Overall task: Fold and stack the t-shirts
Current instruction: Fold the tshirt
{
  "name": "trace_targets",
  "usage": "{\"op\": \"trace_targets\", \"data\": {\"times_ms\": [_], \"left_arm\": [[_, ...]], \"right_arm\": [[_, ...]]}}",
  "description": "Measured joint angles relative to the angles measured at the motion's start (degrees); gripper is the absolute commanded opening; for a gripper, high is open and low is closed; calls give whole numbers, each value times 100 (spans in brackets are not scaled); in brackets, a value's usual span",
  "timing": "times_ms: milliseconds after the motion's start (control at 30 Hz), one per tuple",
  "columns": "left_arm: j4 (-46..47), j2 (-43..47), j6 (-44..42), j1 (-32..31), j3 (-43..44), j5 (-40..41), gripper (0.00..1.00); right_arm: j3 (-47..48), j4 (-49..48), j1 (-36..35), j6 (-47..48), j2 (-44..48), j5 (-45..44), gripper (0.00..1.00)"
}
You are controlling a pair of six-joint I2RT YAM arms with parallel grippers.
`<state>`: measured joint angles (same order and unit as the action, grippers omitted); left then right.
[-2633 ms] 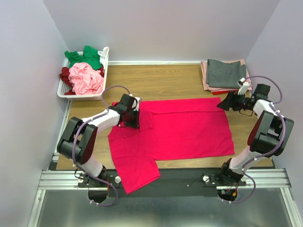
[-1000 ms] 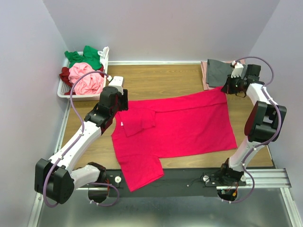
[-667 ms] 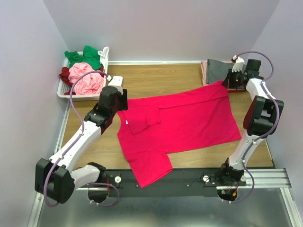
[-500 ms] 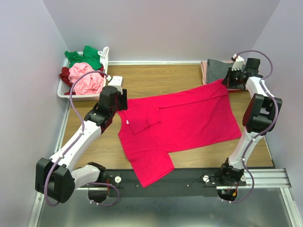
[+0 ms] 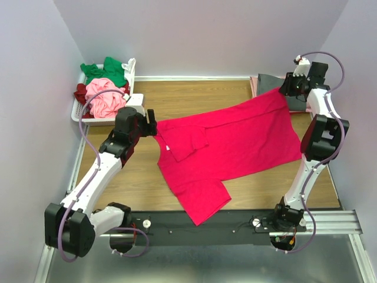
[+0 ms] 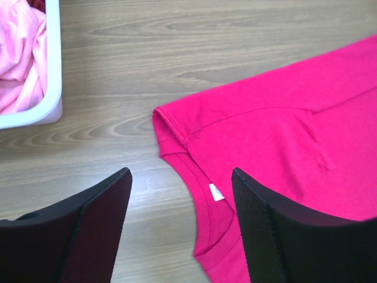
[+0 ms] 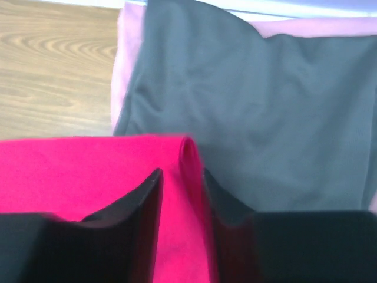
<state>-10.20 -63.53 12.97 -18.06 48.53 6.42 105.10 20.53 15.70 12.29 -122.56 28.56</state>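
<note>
The crimson-pink t-shirt [image 5: 235, 141] lies spread and slanted on the wooden table, one sleeve folded in. My right gripper [image 5: 287, 89] is opening at its far right corner and letting it go at the edge of the folded stack. The right wrist view shows a fold of the crimson shirt [image 7: 88, 171] loose between the parted fingers of my right gripper [image 7: 182, 177], in front of the grey t-shirt [image 7: 265, 94]. My left gripper [image 5: 150, 121] is open and empty just above the shirt's collar [image 6: 203, 188], with the fingers [image 6: 94, 218] spread wide.
A white slatted basket [image 5: 88, 116] at the back left holds green [image 5: 109, 71], light pink [image 5: 106, 97] and maroon tees. The stack at the back right has the grey tee [image 5: 268, 82] on a dusty pink one [image 7: 126, 47]. The shirt's lower sleeve hangs over the near table edge.
My right gripper has pulled the shirt's corner back and to the right, up to the stack. The whole shirt slid right and turned. My left gripper let go of the shoulder and stays open.
</note>
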Motion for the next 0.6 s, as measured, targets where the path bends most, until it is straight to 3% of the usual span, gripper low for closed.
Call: {"op": "trace_targets", "data": {"times_ms": [67, 167, 300, 400, 600], "left_arm": [[138, 144, 142, 203, -129, -420, 80], [323, 391, 527, 455, -431, -1279, 79], [400, 627, 1032, 435, -938, -2306, 79], [181, 898, 1270, 225, -1215, -2710, 79], [-74, 1670, 1714, -1108, -1298, -2924, 79]], "right_arm": [[46, -24, 0, -31, -35, -164, 72], [-127, -52, 0, 24, 79, -511, 98], [-1191, -24, 0, 352, 986, -619, 100], [-2234, 26, 2, 640, 2175, -450, 100], [-4260, -111, 2, 1167, 4463, 1215, 100]]}}
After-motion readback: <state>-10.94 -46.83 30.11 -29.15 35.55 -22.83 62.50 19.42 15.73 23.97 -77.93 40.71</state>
